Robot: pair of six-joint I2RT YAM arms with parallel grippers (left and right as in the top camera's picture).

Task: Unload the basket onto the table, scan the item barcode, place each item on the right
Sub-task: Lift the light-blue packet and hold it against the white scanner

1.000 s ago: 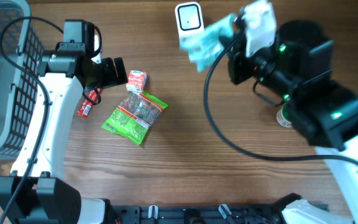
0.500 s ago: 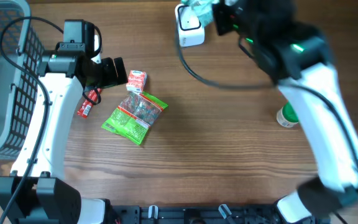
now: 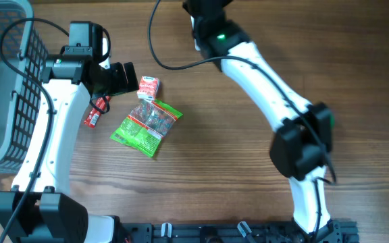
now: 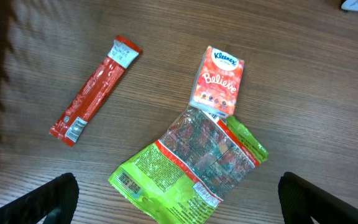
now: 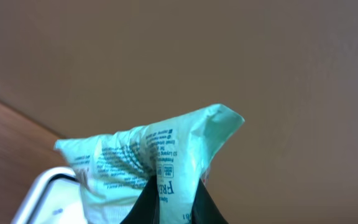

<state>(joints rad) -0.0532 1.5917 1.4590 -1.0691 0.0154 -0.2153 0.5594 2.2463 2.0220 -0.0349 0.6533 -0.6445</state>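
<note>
My right gripper (image 5: 176, 208) is shut on a mint-green printed packet (image 5: 148, 158), which stands up crumpled between the dark fingers (image 5: 143, 208). A white scanner (image 5: 39, 199) shows just below and left of the packet. Seen from overhead, the right arm (image 3: 248, 61) stretches to the table's far edge, its wrist covering the scanner. My left gripper (image 4: 179, 208) hangs open above the table, by the far end of a green snack bag (image 4: 191, 168), with nothing between its fingers.
A Kleenex tissue pack (image 3: 148, 88) lies just beyond the green snack bag (image 3: 146, 126). A red stick sachet (image 3: 94, 111) lies to their left. A grey wire basket (image 3: 5, 88) stands at the table's left edge.
The right arm has swung left and toward the far edge, carrying the mint packet from right of the scanner to over it. The left arm has not moved.
</note>
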